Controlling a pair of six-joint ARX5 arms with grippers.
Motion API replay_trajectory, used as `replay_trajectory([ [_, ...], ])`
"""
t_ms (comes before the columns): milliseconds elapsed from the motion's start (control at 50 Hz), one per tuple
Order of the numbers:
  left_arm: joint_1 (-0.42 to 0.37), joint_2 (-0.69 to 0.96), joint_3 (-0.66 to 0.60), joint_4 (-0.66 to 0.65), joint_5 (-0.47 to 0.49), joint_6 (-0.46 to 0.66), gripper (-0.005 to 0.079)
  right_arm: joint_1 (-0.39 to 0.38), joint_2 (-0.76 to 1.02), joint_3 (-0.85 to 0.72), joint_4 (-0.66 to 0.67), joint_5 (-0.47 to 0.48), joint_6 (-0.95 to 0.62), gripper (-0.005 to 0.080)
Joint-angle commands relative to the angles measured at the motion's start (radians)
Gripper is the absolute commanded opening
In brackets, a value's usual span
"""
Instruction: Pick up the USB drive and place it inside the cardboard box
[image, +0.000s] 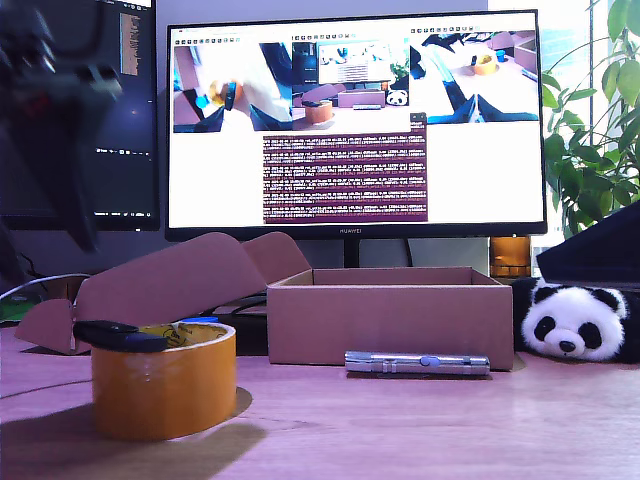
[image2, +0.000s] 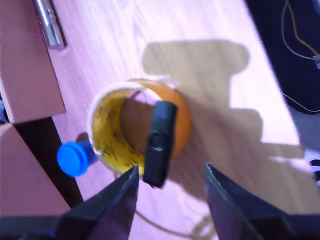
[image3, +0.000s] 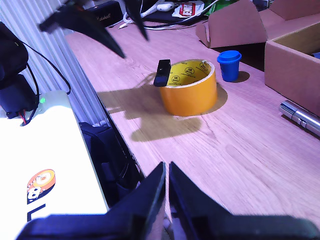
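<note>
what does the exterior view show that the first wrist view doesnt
Only the exterior view shows the monitor, the toy panda, the plant and the whole cardboard box.

The first wrist view shows more clearly the blue cap beside the tape roll and my first end effector, open above the USB drive.

Both show the USB drive lying across the tape roll's rim, the silver pen and the wooden table.

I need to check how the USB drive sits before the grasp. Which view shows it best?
The first wrist view: the USB drive lies large and close across the tape roll's rim. The second wrist view shows it smaller, overhanging the rim. The exterior view shows only its thin side profile.
</note>
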Motion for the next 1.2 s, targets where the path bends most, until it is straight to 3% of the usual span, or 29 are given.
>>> replay_trajectory([
  [0, -0.002, 0.021, 0.016, 0.004, 0.002, 0.027, 0.0375, 0.003, 0.006, -0.001, 0.002, 0.001, -0.003, -0.0013],
  [300, -0.002, 0.1, 0.018, 0.021, -0.016, 0.056, 0.0382, 0.003, 0.006, -0.001, 0.002, 0.001, -0.006, -0.0013],
  [420, -0.002, 0.108, 0.018, 0.054, -0.015, 0.071, 0.0436, 0.003, 0.006, -0.001, 0.002, 0.001, -0.009, -0.0013],
  [1180, -0.002, 0.23, 0.018, 0.128, -0.059, 0.104, 0.043, 0.003, 0.006, -0.001, -0.013, 0.026, -0.035, -0.0013],
])
